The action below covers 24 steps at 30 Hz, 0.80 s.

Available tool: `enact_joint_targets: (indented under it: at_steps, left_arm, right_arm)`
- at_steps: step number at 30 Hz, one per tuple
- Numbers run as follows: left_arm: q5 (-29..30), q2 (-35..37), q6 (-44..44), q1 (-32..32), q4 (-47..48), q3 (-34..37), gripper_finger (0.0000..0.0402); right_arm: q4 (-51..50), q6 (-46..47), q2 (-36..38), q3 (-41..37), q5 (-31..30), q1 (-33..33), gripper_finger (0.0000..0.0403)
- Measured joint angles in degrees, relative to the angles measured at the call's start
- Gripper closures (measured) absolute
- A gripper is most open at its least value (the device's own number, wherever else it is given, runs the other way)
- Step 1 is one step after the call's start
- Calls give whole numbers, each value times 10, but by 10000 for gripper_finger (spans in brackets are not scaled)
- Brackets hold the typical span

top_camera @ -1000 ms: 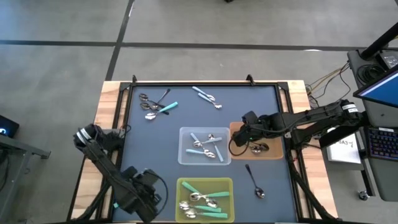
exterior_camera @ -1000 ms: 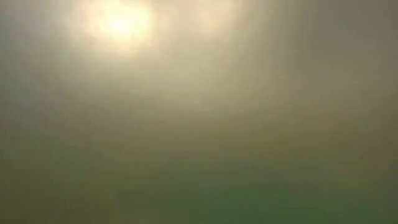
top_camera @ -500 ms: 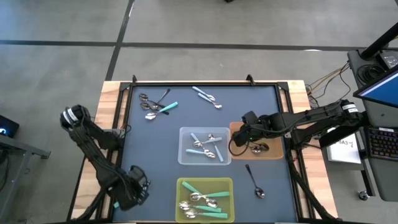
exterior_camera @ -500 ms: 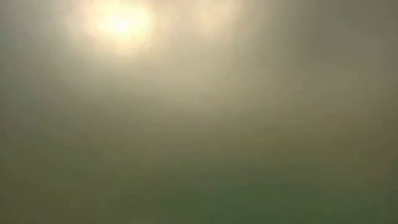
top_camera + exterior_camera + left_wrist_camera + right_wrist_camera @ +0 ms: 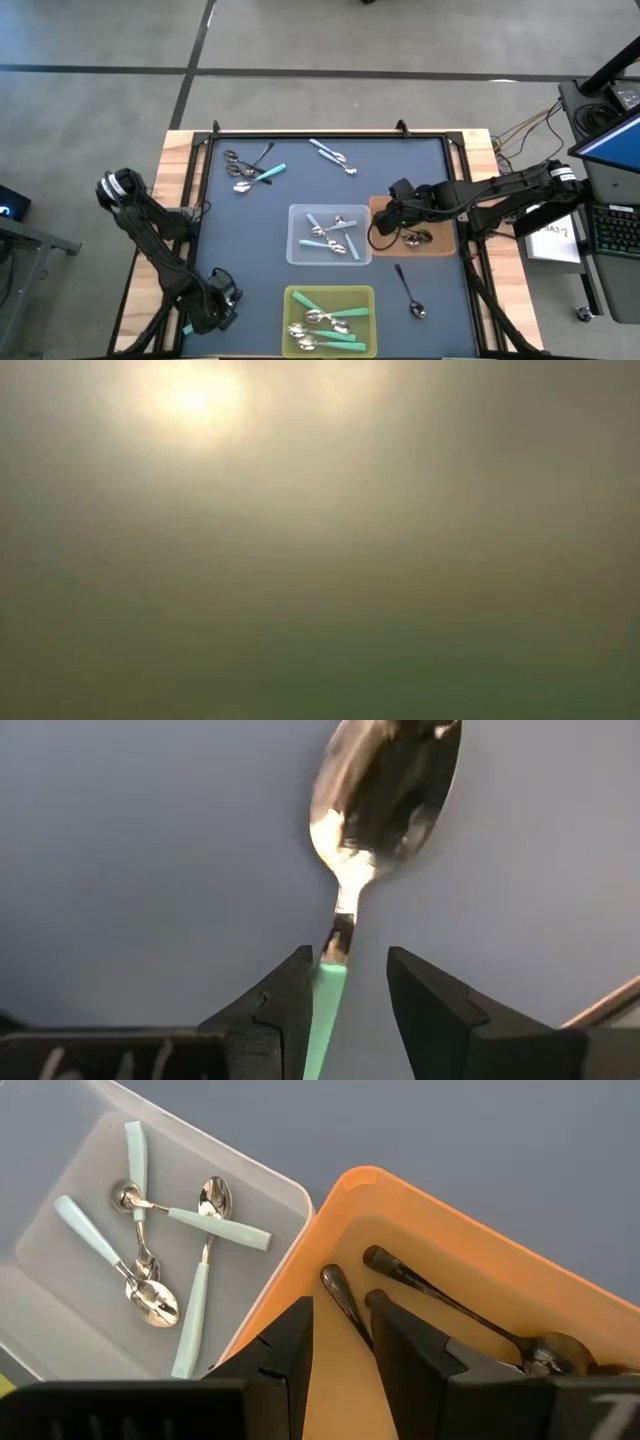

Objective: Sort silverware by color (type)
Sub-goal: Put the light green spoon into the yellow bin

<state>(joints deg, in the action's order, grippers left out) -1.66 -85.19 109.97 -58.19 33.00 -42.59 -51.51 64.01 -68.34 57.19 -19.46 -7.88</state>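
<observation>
No text, label or number can be read on the tabletop.

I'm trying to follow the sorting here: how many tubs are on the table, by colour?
Clear tub: 1
Orange tub: 1
Yellow-green tub: 1
Total: 3

Two dark arms, both hands low over the desk.

The left arm folds from its side toward the near-left corner, its left hand [image 5: 345, 988] with fingers [image 5: 285, 1000] parted. The right arm reaches inward, its right hand [image 5: 340, 1342] angled down, fingers [image 5: 285, 1345] slightly apart.
</observation>
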Motion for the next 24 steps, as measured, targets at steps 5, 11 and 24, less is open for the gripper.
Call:
enact_joint_targets:
  at_steps: [5,11,24]
  left_arm:
    - [3,-8,-1,-3,-41,26,289]
    - [11,-29,-37,-2,-34,25,312]
    - [87,-38,-63,2,57,-49,384]
  right_arm:
    - [0,-1,0,0,0,0,307]
    - [0,0,0,0,0,0,307]
    - [0,-1,0,0,0,0,307]
